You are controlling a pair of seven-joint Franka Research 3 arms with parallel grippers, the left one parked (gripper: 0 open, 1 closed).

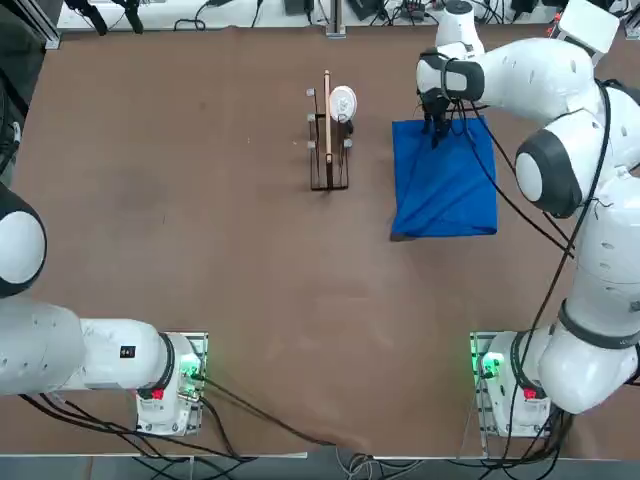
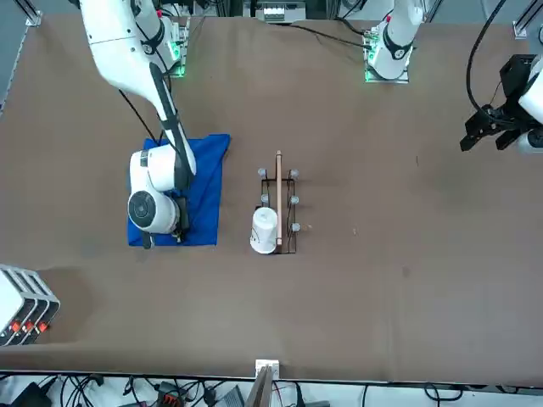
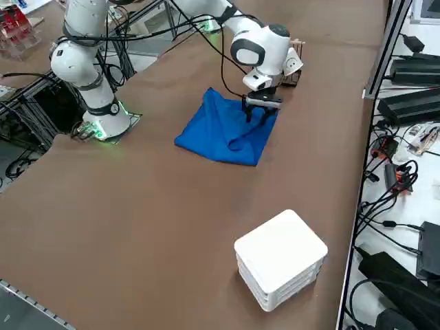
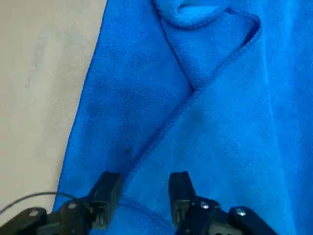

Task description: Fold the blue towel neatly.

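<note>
- Top view: blue towel (image 1: 446, 180) lies on the table (image 1: 200, 200) in the right half, just right of a small wooden rack (image 1: 329, 150) with a white round object (image 1: 342, 102) at its far end. Right gripper (image 1: 436, 124) sits over the towel's far edge, near the corner facing the rack. Near edge looks flat and nearly straight. Risk: dragging that far edge toward the robot would skew the fold, since the layers under it are already uneven.
- Front view: the arm's wrist covers much of the towel (image 2: 204, 191), so the fingers can't be made out here. Rack (image 2: 278, 203) is close beside the cloth. Risk: a sideways swing with cloth in tow could clip the rack or tip the white object (image 2: 265, 231).
- Right side view: gripper (image 3: 262, 108) points down onto the towel (image 3: 220, 134), fingers at cloth level; rumpled ridge runs across the cloth. White box (image 3: 280, 258) well apart, no concern.
- Right wrist view: fingers (image 4: 108, 192) stand part open with a moderate gap, towel (image 4: 205, 107) between and below the tips, nothing pinched yet as far as I can judge. Overlapping diagonal hems meet well ahead of the fingertips. Risk: closing here may catch only the top layer, or two layers unevenly, so the lift peels one flap and leaves the rest; a shallow pinch could also slip off the hem.
</note>
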